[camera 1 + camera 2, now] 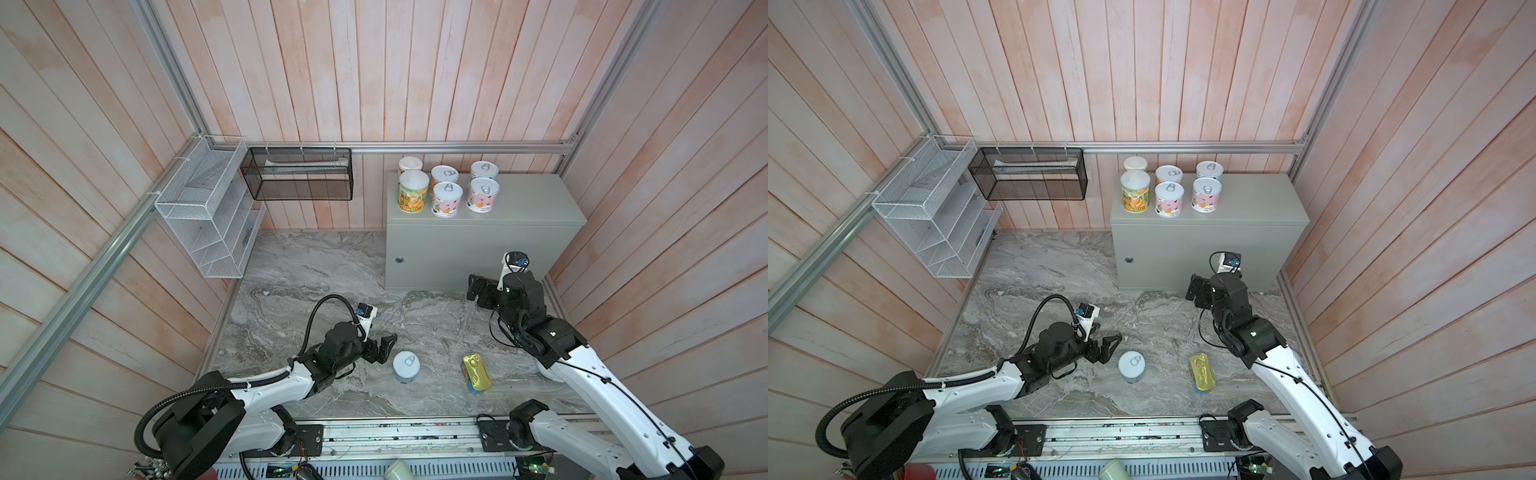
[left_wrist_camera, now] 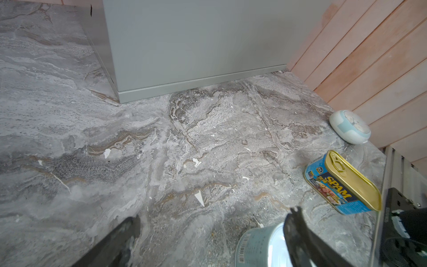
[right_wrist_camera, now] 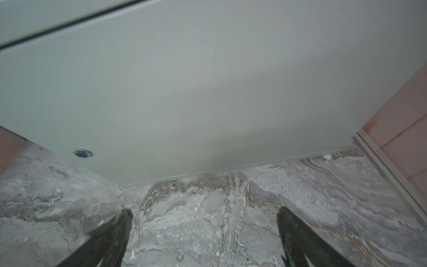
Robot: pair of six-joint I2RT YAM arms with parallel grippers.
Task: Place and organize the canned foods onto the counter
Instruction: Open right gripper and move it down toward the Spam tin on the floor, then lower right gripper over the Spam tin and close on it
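Left gripper, jaws spread, hovers beside the pale blue can, likely about to straddle and lift it onto the counter; right gripper spread, empty

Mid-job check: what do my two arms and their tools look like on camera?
The left arm and right arm have white shells and black joints. A ribbed black hose runs along the left; a thin black cable is clipped along the right. The left tool and right tool are black, two-fingered, each with a small white-and-blue camera mount.
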